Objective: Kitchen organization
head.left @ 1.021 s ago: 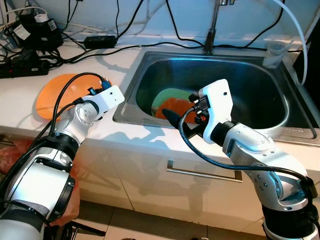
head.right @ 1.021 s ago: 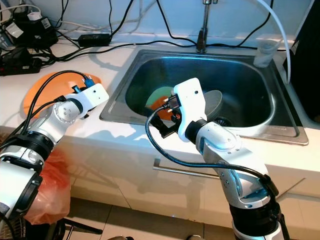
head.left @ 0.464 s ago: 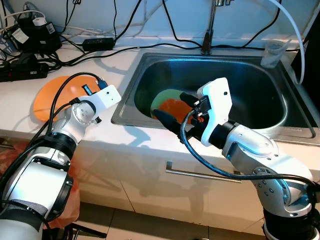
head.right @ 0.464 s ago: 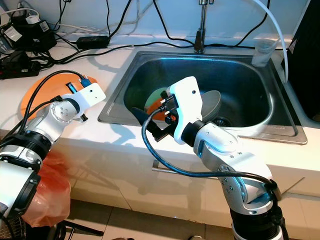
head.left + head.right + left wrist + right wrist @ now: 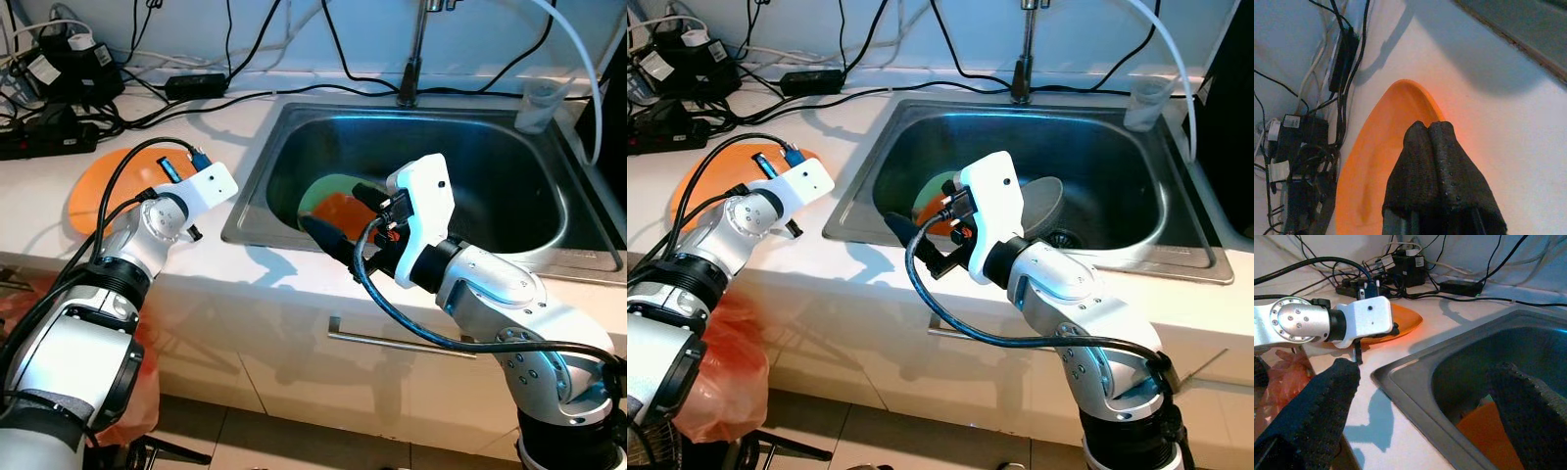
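Since a second ago the right hand [image 5: 333,223] has kept its fingers spread over the sink [image 5: 549,211] rim, above an orange plate [image 5: 343,208]. Left wrist: left hand [image 5: 1429,128] pressed together over 1 orange plate on the table [image 5: 1528,161]. Sink dishes remain, I'd judge.

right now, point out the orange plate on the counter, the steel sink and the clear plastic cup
orange plate on the counter [image 5: 103,186]: left eye view, on its bare face left of the arm.
steel sink [image 5: 490,181]: left eye view, on its bare inner wall.
clear plastic cup [image 5: 540,106]: left eye view, on its side wall.
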Available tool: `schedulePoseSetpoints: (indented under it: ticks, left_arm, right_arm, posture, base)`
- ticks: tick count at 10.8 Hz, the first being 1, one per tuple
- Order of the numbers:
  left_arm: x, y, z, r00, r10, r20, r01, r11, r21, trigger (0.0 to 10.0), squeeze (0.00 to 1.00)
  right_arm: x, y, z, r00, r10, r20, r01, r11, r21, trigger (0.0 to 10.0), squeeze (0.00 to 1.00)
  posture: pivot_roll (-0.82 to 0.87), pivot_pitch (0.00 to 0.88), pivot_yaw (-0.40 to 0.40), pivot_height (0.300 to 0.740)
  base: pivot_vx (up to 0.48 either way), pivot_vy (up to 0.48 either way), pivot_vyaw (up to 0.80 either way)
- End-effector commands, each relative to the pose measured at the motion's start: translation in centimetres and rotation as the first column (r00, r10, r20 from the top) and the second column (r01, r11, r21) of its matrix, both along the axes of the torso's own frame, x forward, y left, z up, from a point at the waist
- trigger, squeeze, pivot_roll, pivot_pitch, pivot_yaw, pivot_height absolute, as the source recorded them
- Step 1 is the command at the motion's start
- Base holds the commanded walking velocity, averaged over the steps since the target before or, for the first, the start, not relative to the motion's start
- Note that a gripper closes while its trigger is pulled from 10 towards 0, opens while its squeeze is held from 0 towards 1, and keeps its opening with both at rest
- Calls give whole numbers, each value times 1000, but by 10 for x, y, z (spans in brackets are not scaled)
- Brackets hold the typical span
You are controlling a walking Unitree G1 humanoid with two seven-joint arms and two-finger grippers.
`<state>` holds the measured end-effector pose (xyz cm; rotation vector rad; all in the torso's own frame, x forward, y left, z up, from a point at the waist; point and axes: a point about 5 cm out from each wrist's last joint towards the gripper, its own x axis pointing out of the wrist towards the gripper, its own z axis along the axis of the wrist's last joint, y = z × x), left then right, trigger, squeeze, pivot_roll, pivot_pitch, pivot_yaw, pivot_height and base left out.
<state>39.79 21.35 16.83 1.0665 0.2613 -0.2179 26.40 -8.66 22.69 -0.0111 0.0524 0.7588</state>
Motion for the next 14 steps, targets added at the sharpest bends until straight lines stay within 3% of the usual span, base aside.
schedulePoseSetpoints:
  ticks: [1,2,3,4,7,9,10,14]
  left_arm:
    - [-7,3,-22,997,20,-68,-19,1000,13,0,0]
    - [-3,-5,-11,1000,4,11,-3,998,-61,0,0]
    - [-1,-11,-2,995,6,99,10,987,-163,10000,835]
    - [-2,-11,0,990,23,141,7,977,-211,10000,1000]
    - [-10,-6,-3,967,68,244,6,956,-292,10000,1000]
    - [-12,-12,3,946,69,316,41,943,-330,10000,1000]
    - [-16,-25,7,924,63,377,94,918,-386,10000,1000]
    - [-30,-35,12,863,171,476,115,851,-513,10000,1000]
  right_arm:
    - [-1,1,0,1000,8,0,-8,1000,-2,10000,0]
    - [-1,1,0,1000,7,-1,-7,1000,-5,10000,0]
    - [-1,1,-1,1000,6,-1,-6,1000,-7,10000,0]
    - [0,1,-1,1000,6,-1,-6,1000,-8,10000,0]
    - [3,1,-1,1000,10,2,-10,1000,-15,10000,0]
    - [4,1,-1,1000,12,4,-12,1000,-18,10000,0]
    - [6,1,0,1000,13,10,-13,1000,-18,10000,0]
    - [5,3,0,999,52,11,-52,999,-13,10000,0]
  posture:
    - [-70,70,65,740]
    - [-69,70,65,740]
    - [-58,67,60,740]
    - [-52,67,57,740]
    - [-46,60,50,740]
    - [-41,52,48,740]
    - [-36,45,48,740]
    - [-24,34,36,740]
  base:
    - [0,0,0]
    - [0,0,0]
    - [0,0,0]
    - [0,0,0]
    - [0,0,0]
    - [0,0,0]
    - [0,0,0]
    - [0,0,0]
